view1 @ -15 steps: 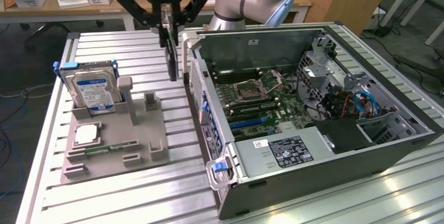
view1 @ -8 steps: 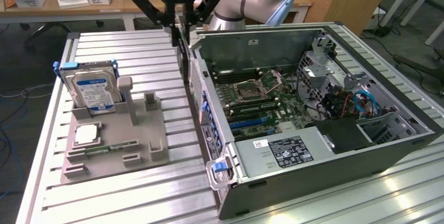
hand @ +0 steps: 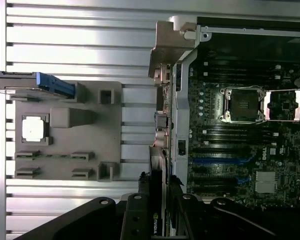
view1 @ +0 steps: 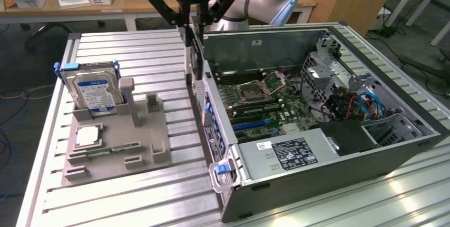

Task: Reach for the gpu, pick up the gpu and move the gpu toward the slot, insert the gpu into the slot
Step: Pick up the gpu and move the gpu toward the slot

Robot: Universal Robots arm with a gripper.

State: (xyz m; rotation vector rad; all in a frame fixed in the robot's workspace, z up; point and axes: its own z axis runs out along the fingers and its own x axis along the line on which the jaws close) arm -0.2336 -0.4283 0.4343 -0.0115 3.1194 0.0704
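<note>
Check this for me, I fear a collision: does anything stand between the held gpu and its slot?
Yes, the case's rear wall. The gpu, shut in the gripper and edge-on, hangs at that wall, toward its outer side, so the wall stands between it and the blue slots. Nothing visible lies on the slots.

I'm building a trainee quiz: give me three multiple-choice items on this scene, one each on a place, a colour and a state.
1. Where is the hard drive? A in the grey holder; B on the wooden desk; C on the floor.
2. Its label's colour? A red; B blue; C yellow.
3. The gpu is: A seated in a slot; B lying in the holder; C gripped in the jaws.
Answers: 1 A, it stands upright in the holder; 2 B, blue print shows; 3 C, the gripper clamps it above the case wall.
</note>
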